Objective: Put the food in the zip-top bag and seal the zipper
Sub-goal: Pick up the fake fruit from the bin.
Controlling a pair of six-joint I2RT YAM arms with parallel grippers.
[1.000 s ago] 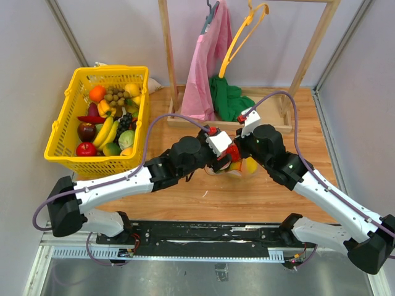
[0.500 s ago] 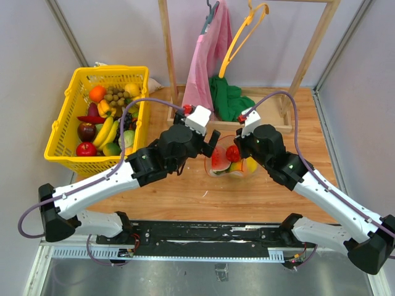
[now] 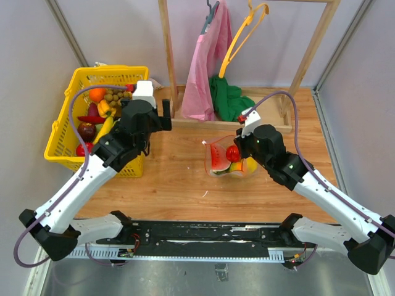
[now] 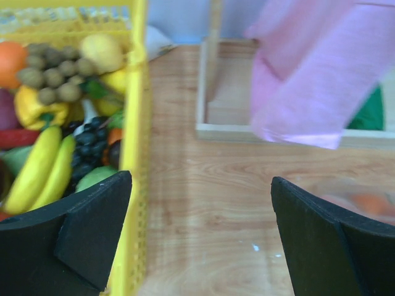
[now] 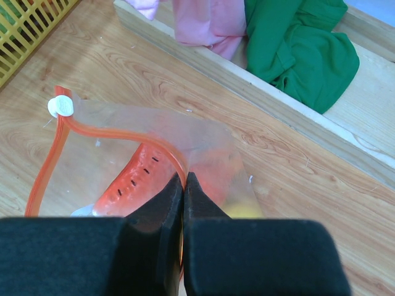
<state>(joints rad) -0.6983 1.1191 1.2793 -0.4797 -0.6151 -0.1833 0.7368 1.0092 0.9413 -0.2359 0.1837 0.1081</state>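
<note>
The left gripper (image 3: 165, 115) has swung from the zip-top bag (image 3: 229, 161) at mid-table to the basket (image 3: 111, 69), jaws wide, empty; the right gripper (image 5: 184, 180) pinches the bag's zipper (image 5: 42, 166). Best descend squarely over one fruit (image 4: 102, 52).

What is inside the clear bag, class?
The bag holds a watermelon slice, a red round fruit and something yellow. Anything beneath them is covered.

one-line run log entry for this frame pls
left gripper: open, empty, over yellow basket edge | right gripper: shut on zipper | zip-top bag: unsealed, food inside
</note>
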